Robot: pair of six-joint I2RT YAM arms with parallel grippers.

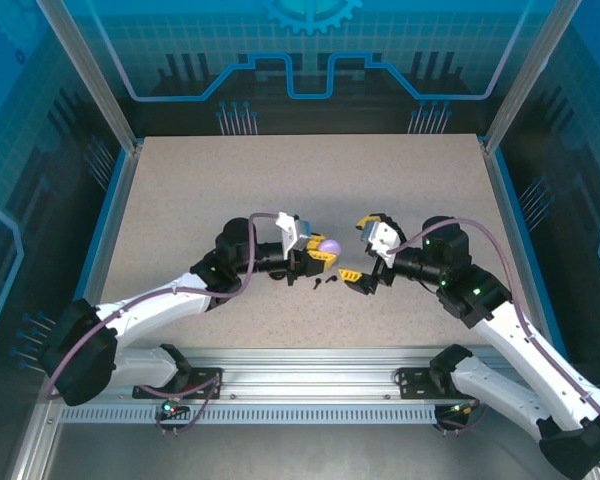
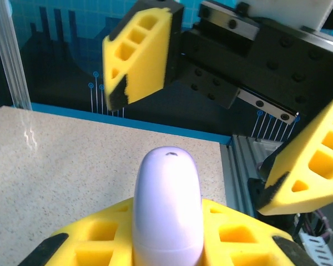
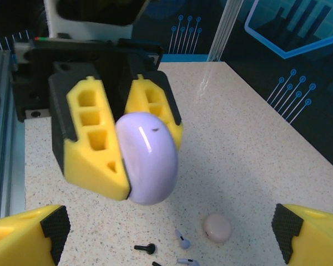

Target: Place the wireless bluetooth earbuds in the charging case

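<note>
My left gripper (image 1: 314,251) is shut on a closed lavender charging case (image 1: 328,246), held above the table middle. The left wrist view has the case (image 2: 167,210) upright between my yellow fingers (image 2: 94,244). My right gripper (image 1: 362,248) stands open facing it, one finger (image 2: 139,52) above and one (image 2: 308,166) to the right. From the right wrist, the case (image 3: 150,158) sits in the left gripper (image 3: 122,138), with my right gripper (image 3: 169,235) open wide. On the table below lie two lavender earbuds (image 3: 183,241) and two black earbuds (image 3: 145,247).
A closed pale pink round case (image 3: 217,228) rests on the table beside the lavender earbuds. Small black earbuds (image 1: 320,283) lie between the two grippers. The speckled table (image 1: 300,180) stretches open behind both arms, with dark, blue-patterned walls around it.
</note>
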